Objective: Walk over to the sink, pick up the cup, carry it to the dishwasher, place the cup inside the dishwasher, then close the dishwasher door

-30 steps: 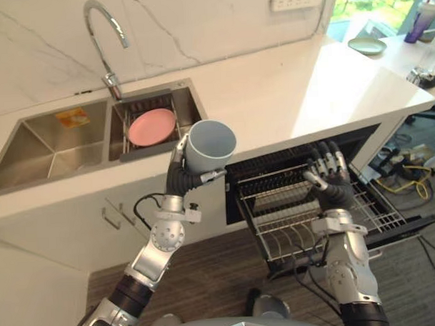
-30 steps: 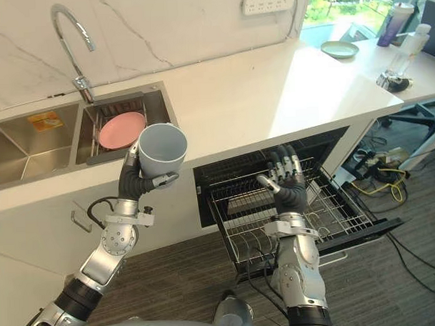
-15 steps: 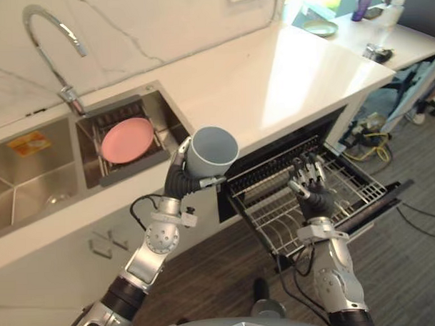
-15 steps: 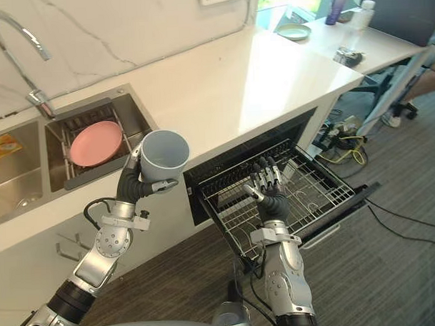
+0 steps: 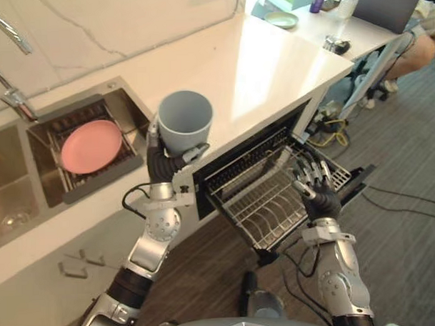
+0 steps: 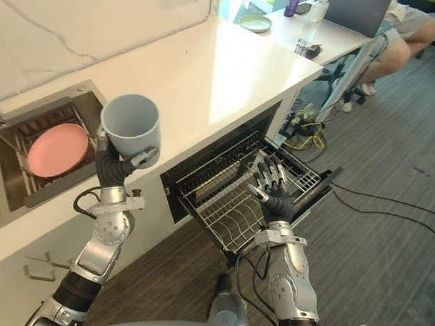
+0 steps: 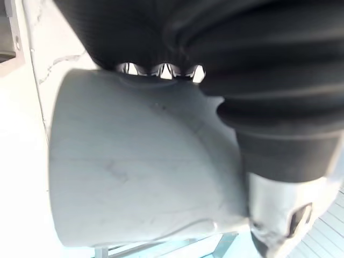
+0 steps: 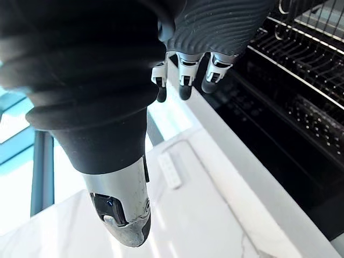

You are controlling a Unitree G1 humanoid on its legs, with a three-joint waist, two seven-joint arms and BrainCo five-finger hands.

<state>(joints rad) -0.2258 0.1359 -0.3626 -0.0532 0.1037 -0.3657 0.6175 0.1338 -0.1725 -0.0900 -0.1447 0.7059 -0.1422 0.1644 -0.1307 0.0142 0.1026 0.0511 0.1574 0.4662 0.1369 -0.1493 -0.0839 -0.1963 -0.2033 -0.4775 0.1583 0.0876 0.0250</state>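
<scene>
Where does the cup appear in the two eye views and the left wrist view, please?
Left eye view: cup left of centre, right of the plate.
Right eye view: cup upper left, right of the plate.
Left wrist view: cup up close, against the fingers.
Shared landmark: the left hand curled round it.

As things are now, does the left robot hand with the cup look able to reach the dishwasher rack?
Probably yes. The left robot hand holds the cup beside the pulled-out rack, whose top is open. The right robot hand hovers over its right side, leaving the left part free.
</scene>
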